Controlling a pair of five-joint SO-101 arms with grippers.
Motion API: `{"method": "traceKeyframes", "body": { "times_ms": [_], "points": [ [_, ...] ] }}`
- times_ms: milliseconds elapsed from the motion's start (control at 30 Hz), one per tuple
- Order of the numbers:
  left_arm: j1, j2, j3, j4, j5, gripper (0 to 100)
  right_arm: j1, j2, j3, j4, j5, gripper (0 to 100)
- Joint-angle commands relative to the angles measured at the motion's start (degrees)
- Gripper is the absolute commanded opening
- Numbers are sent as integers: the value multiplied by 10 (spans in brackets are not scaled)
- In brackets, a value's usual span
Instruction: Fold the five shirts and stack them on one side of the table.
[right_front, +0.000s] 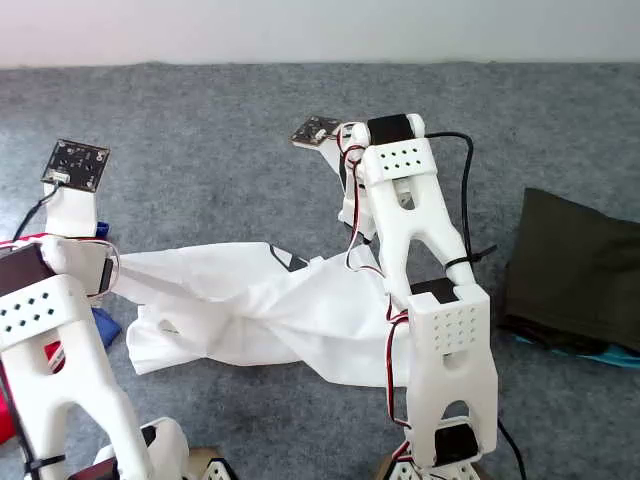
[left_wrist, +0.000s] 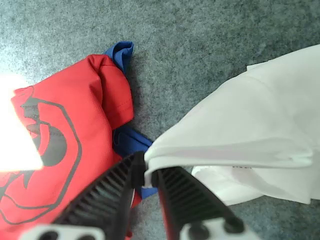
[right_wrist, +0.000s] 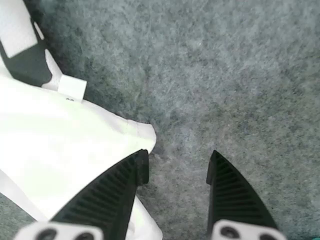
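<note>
L claw (left_wrist: 148, 169) pinches white shirt (left_wrist: 250, 125); R claw (right_wrist: 178, 161) open.

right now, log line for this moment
left gripper: shut on white shirt | right gripper: open at its edge | dark shirt: folded aside

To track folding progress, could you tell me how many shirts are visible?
5: white shirt mid-table, red shirt over blue shirt at the left, dark shirt on a light-blue one at the right; more may be hidden.

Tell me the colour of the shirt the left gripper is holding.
The shirt is white; left wrist view shows it best.
</note>
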Motion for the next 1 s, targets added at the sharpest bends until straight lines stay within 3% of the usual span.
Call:
{"method": "traceKeyframes", "body": {
  "times_ms": [0, 367, 667, 833, 967],
  "points": [
    [1, -17, -3, -3, 4, 15, 26, -50, -4, 25, -11, 205],
    [1, -13, -5, -3, 4, 15, 150, -15, -132, 16, -12, 205],
    [1, -14, -4, -3, 4, 15, 43, -29, -76, 26, -68, 213],
    [1, -16, -2, -3, 4, 15, 0, -37, -4, 27, -120, 336],
    [1, -15, -2, -3, 4, 15, -33, -66, 66, 27, -120, 339]
  ]
}}
